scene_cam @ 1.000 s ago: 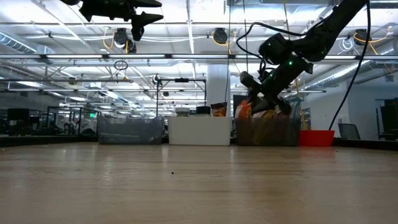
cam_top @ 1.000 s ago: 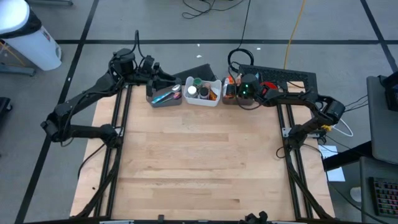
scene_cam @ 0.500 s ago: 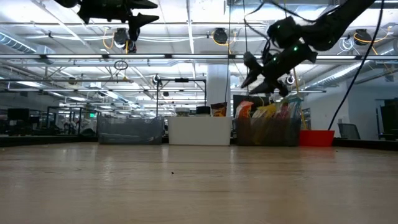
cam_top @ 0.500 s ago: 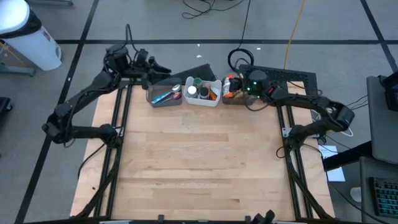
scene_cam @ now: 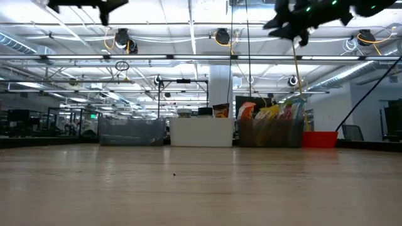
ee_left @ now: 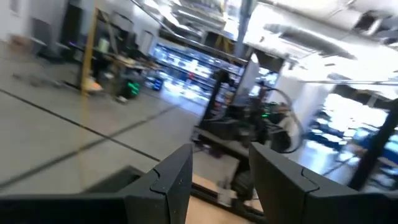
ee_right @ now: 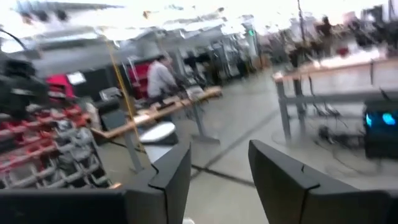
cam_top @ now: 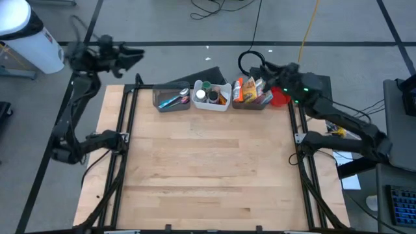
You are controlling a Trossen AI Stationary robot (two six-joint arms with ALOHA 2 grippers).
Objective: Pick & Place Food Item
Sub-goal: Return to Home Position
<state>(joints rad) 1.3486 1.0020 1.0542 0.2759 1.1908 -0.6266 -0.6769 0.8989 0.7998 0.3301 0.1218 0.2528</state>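
1. Overhead, the left gripper (cam_top: 133,54) hangs beyond the far left corner of the pale wooden plank table (cam_top: 195,175), outside its edge; in the left wrist view its two dark fingers (ee_left: 174,180) stand well apart with nothing between them.
2. Across the table, the right gripper (cam_top: 270,67) is raised just past the far edge, behind the black plastic bin (cam_top: 251,106); in the low view it sits high above that bin; in the right wrist view its dark fingers (ee_right: 165,180) are likewise spread and empty.
3. Three bins stand in a row along the table's far edge, close side by side: a grey plastic bin (cam_top: 171,108) on the left holding a blue item, a white plastic bin (cam_top: 212,108) in the middle holding small jars, and the black plastic bin on the right.
4. Inside the black plastic bin, the orange noodle packs (cam_top: 249,89) stand upright among other bright packets; the low view shows their tops above the bin's wall.
5. Just beside the black plastic bin, on its right, sits a red container (cam_top: 279,98).
6. Beyond the table, the right wrist view shows a person (ee_right: 160,78) at a workbench in the room.
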